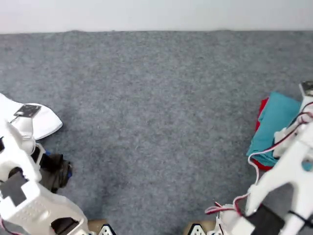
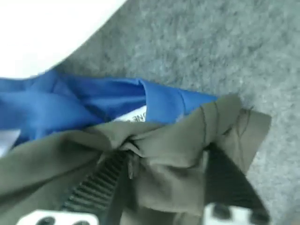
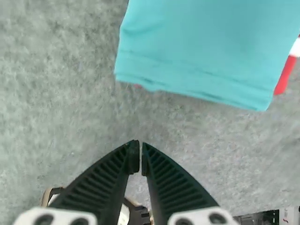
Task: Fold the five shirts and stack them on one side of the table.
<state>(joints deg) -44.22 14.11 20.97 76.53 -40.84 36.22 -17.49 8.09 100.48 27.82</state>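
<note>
At the left edge of the table (image 1: pixel 161 98), beside the white shirt (image 2: pixel 42 33), the left gripper (image 2: pixel 168 154) is closing on a bunch of the olive shirt (image 2: pixel 56 159) — likely to pull it off the blue shirt (image 2: pixel 70 103), whose neck label (image 2: pixel 133 115) is unreadable. Far right, the teal shirt (image 3: pixel 201 47) lies folded on the red shirt (image 3: pixel 288 75) — the stack begun. Beside it hangs the right gripper (image 3: pixel 140 157), jaws nearly together and empty.
</note>
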